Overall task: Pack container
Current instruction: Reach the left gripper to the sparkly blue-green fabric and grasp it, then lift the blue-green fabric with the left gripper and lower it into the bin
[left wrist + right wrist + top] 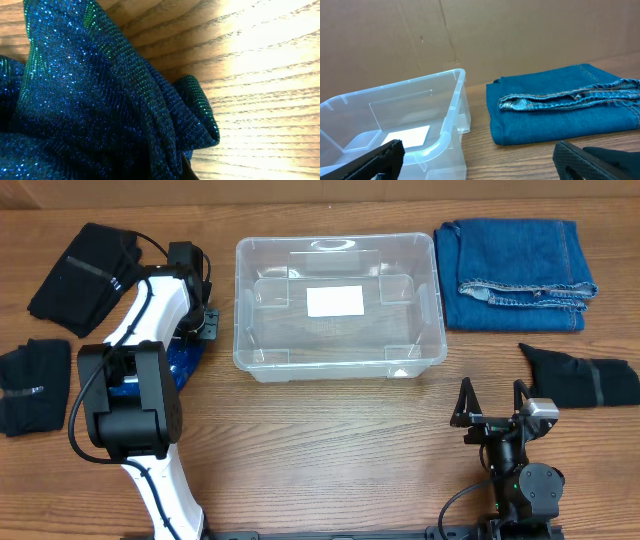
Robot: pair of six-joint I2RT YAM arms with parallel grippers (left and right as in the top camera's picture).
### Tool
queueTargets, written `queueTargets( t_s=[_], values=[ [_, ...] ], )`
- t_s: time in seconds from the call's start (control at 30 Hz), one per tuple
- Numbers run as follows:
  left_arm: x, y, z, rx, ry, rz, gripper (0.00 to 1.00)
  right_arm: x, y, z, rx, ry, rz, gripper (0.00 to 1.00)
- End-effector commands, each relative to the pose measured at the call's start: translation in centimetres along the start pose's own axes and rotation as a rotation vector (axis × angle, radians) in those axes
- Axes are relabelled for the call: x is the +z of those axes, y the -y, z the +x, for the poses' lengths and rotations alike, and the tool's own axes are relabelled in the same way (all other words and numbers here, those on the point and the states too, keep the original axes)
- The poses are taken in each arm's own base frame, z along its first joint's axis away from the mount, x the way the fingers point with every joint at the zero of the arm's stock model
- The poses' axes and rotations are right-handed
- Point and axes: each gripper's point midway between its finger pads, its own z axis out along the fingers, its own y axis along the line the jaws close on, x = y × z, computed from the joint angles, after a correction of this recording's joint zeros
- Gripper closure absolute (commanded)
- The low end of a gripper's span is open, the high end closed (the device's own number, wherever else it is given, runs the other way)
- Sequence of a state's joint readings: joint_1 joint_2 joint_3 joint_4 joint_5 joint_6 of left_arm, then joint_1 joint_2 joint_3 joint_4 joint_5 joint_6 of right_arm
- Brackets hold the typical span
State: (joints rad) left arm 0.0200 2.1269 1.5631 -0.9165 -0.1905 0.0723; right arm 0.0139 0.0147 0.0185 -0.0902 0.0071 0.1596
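One clear, rimmed, white-labelled container (241,310), left end effector (204,323) closed, right end effector (492,392) open

container (330,362) | clear rectangular plastic tub, rounded corners, rimmed lip | upright, mouth up | white label (335,301) on bottom | at table's 12 o'clock, long side crosswise

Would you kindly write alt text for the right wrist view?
A clear container sits left of folded blue jeans on a wooden table, cardboard behind. The right gripper is wide open at the bottom edge.
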Motion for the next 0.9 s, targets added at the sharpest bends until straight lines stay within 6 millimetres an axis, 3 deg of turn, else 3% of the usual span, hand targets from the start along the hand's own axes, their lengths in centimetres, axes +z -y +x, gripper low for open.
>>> queueTargets(
  t_s=[0.0,0.17,0.27,0.43,0.87],
  values=[
    [0.1,0.8,0.2,-0.01,-0.021,0.037,0.96,0.0,0.1,0.1,-0.003,0.008,0.003,0.0],
    [-3.2,0.3,-1.4,0.003,-0.001,0.036,0.96,0.0,0.1,0.1,-0.003,0.008,0.003,0.0],
    [-6.7,-0.6,-3.2,0.006,0.044,0.024,0.96,0.0,0.1,0.1,-0.003,0.008,0.003,0.0],
    [-11.0,-1.6,-4.9,-0.006,0.106,0.02,0.96,0.0,0.1,0.1,-0.003,0.008,0.003,0.0],
    [-22.5,-3.5,-7.6,-0.031,0.342,0.032,0.96,0.0,0.1,0.1,-0.003,0.008,0.003,0.0]
  ],
)
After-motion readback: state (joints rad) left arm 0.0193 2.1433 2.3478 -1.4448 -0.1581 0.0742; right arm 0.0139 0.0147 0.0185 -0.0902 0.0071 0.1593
